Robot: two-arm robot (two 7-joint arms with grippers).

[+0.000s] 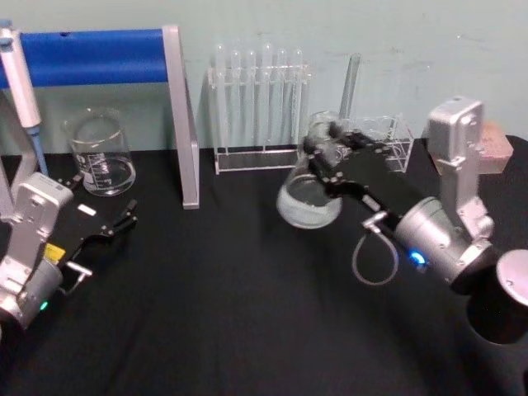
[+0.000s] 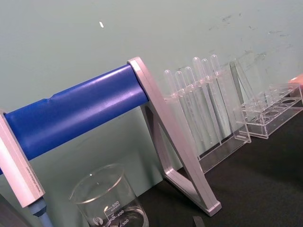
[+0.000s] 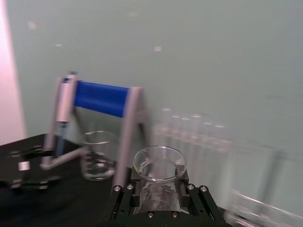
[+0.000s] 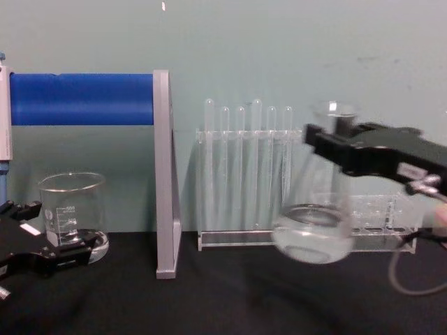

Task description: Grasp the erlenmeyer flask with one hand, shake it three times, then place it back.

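The clear erlenmeyer flask (image 1: 308, 202) hangs above the black table, tilted, with its wide base blurred. My right gripper (image 1: 326, 148) is shut on its neck just under the rim. From the chest, the flask (image 4: 312, 223) floats in front of the test tube rack, held by the right gripper (image 4: 328, 143). The right wrist view looks onto the flask's round mouth (image 3: 158, 163) between the right gripper's (image 3: 158, 191) black jaws. My left gripper (image 1: 124, 216) hangs idle and open above the table at the left, also seen low in the chest view (image 4: 42, 237).
A glass beaker (image 1: 101, 157) stands at the back left under a blue-barred stand (image 1: 99, 56) holding a pipette (image 1: 21, 82). A rack of test tubes (image 1: 260, 107) and a low clear rack (image 1: 388, 140) line the back wall. The table's front is black cloth.
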